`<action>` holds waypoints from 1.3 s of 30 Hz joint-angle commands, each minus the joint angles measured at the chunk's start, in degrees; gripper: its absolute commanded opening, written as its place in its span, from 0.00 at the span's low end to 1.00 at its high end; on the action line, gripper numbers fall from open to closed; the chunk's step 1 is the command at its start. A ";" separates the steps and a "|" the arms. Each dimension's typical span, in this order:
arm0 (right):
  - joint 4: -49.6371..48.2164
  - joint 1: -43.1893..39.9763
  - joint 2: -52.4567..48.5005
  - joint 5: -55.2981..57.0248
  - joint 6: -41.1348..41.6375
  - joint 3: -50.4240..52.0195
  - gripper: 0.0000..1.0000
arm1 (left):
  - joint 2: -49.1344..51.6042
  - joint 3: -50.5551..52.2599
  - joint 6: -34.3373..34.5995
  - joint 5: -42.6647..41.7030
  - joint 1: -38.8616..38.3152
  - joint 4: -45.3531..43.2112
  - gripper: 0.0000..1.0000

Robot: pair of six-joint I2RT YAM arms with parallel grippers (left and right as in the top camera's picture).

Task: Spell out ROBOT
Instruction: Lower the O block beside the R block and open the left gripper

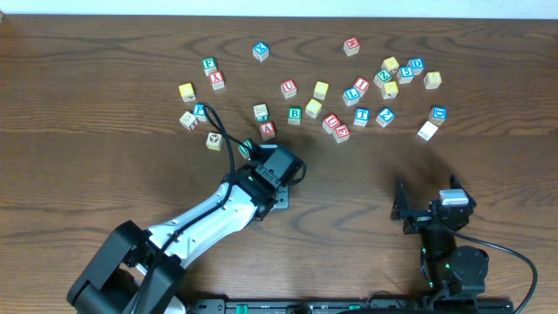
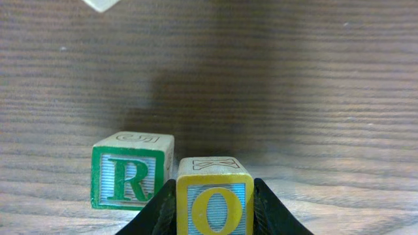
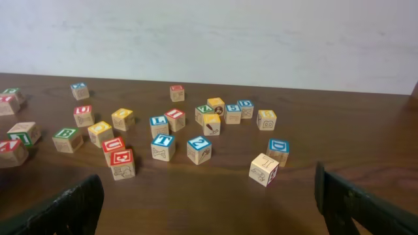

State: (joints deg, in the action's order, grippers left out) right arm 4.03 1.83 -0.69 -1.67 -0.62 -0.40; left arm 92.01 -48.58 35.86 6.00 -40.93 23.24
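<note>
Gripping the yellow O cube (image 2: 214, 196), your left gripper (image 2: 214, 214) holds it just right of the green R cube (image 2: 130, 173) at the lower frame edge; bare tabletop (image 2: 300, 98) lies beyond. Your right gripper (image 3: 209, 202) gapes empty

Near the middle of the table (image 1: 105, 52), a little to the left: R cube (image 2: 130, 176), with O cube (image 2: 214, 199) just beside it on the right and slightly nearer, between the fingers of the left gripper (image 2: 215, 215). Behind this pair, toward the far edge, B cube (image 1: 295, 113); farther right in about the same row, T cube (image 1: 361, 115), with other cubes (image 1: 314, 108) between the two. Along the far edge, a loose band of more cubes, most crowded toward the far right corner.
</note>
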 commanded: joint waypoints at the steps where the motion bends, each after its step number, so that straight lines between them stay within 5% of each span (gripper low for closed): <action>1: 0.24 -0.28 0.31 0.04 0.37 0.09 0.99 | 0.50 0.79 0.50 1.14 0.07 -0.26 0.08; 39: 0.24 -0.28 0.31 0.04 0.37 0.09 0.99 | 4.50 0.79 0.94 1.05 0.07 -4.59 0.08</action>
State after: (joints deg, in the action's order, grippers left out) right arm 4.03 1.83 -0.69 -1.67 -0.62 -0.40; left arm 94.94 -48.25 36.23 6.37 -40.95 18.39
